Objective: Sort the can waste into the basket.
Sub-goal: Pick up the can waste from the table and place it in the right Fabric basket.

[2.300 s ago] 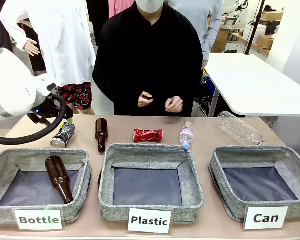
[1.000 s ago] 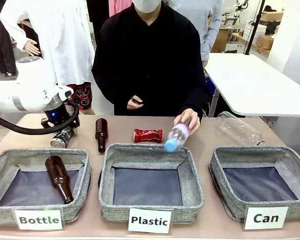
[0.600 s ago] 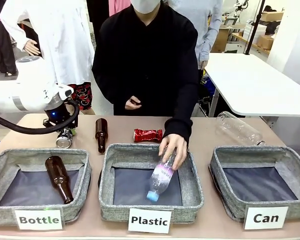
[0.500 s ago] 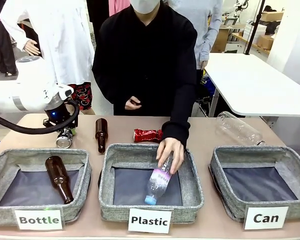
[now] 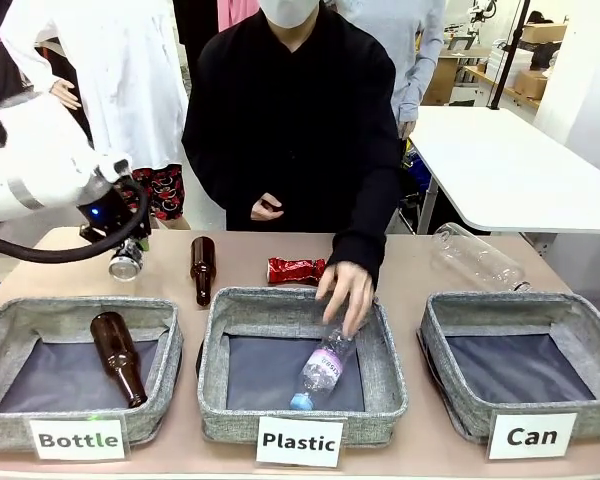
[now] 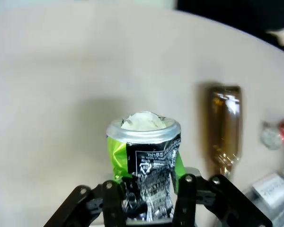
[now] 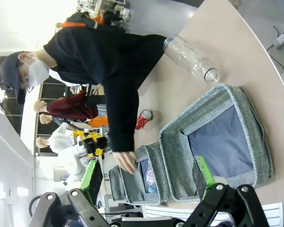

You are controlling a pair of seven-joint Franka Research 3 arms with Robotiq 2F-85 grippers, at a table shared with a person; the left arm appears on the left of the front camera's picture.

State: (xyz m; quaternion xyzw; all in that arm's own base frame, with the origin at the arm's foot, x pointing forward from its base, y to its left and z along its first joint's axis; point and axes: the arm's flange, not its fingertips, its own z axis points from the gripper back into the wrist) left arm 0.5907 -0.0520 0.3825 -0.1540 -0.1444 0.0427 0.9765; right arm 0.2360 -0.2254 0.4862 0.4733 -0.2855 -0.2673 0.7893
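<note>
Our left gripper (image 6: 149, 189) pinches the crumpled green can (image 6: 144, 146) above the table's (image 5: 420, 260) left end, seemingly near its base, so we may drop it crossing to the far Can basket (image 5: 435, 330).

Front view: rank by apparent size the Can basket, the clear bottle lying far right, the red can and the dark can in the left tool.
1. Can basket
2. Clear bottle
3. Red can and dark can: about alike; the left tool hides part of the dark can, so tied.
</note>
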